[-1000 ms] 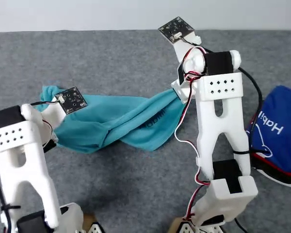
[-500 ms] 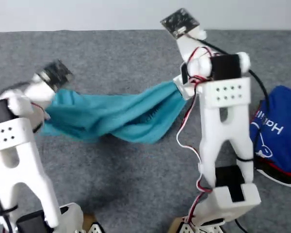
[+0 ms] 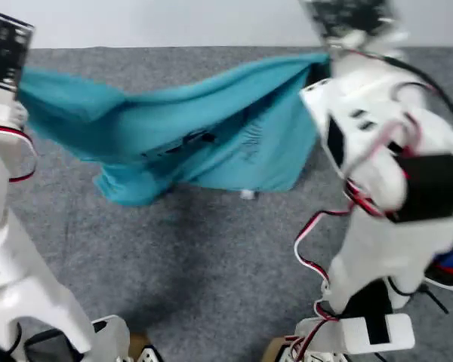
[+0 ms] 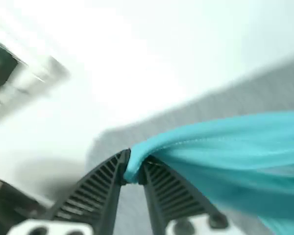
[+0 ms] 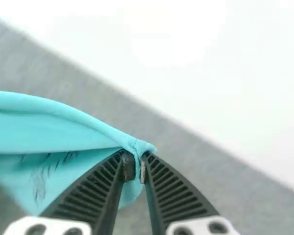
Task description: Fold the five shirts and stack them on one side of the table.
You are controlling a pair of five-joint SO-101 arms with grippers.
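While the high view shows the teal shirt (image 3: 211,136) spread between both arms over the far half of the grey surface (image 3: 211,264), its lower edge sagging, the wrist views give the grips up close. The left pincer (image 4: 133,167) pinches one bunched edge of the cloth. The right pincer (image 5: 134,164) pinches another.

The teal shirt (image 3: 211,128) is soft, thin cloth, not shiny, with lots of wrinkles. The table (image 3: 211,271) has a grey fuzzy cover, rough like carpet. The left arm (image 3: 15,286) and the right arm (image 3: 377,234) are smooth white plastic with a little shine. The left gripper (image 4: 133,169) and the right gripper (image 5: 135,167) are dull black plastic with small ridges.
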